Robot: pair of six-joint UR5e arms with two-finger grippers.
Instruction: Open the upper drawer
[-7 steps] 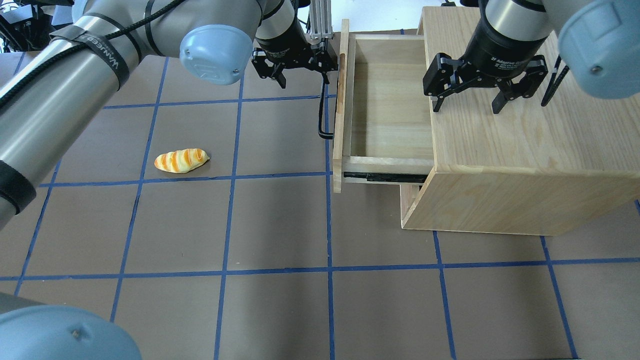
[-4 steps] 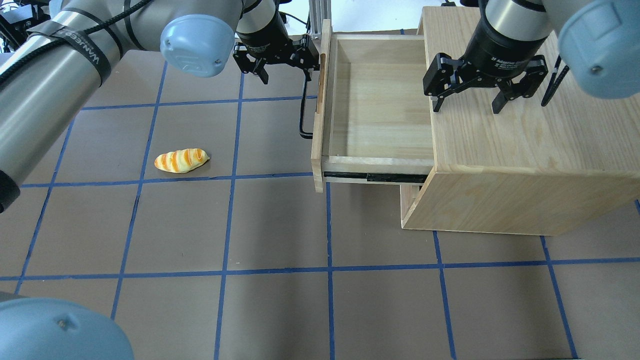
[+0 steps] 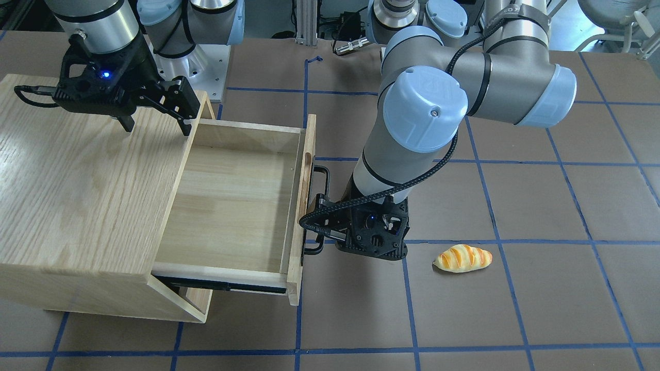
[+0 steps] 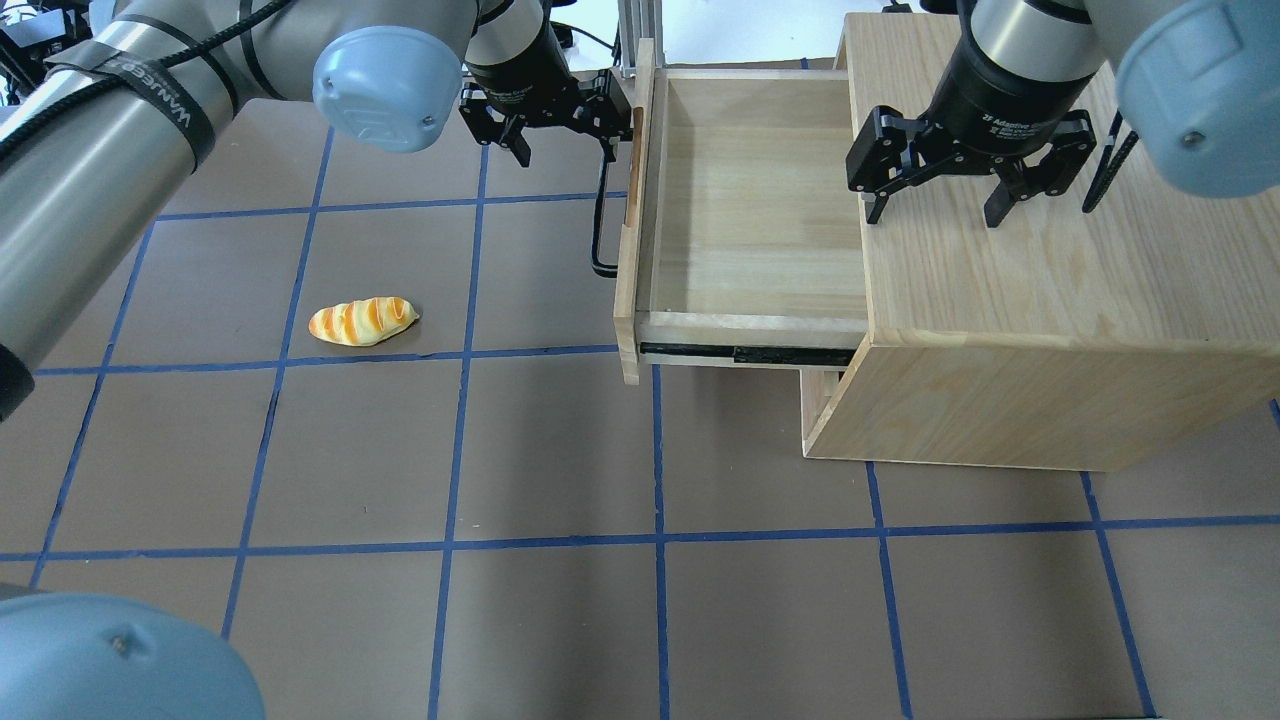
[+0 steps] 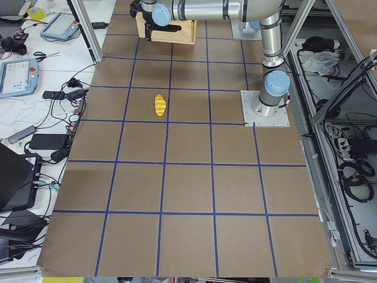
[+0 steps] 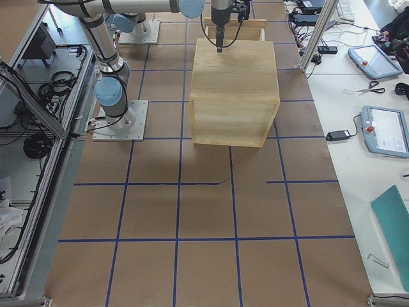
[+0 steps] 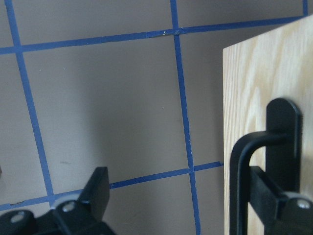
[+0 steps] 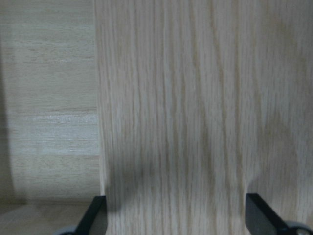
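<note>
The upper drawer point(image 4: 750, 200) stands pulled far out of the oak cabinet point(image 4: 1050, 300), its inside bare; it also shows in the front view point(image 3: 232, 206). Its black bar handle point(image 4: 598, 235) runs along the front panel point(image 7: 249, 98). My left gripper point(image 4: 565, 157) is open at the handle's far end. In the left wrist view point(image 7: 198, 188) the handle point(image 7: 242, 186) sits between the fingers, close against the right one. My right gripper point(image 4: 933, 217) is open and empty, just above the cabinet top, near its edge over the drawer point(image 3: 154, 128).
A toy bread loaf point(image 4: 362, 321) lies on the brown table with blue tape lines, left of the drawer; it also shows in the front view point(image 3: 463, 258). The left arm's elbow point(image 3: 423, 111) hangs over the table beside the drawer front.
The drawer has slid further out of the cabinet, toward the overhead view's left, and my left gripper has moved with the handle. The right gripper has not moved.
</note>
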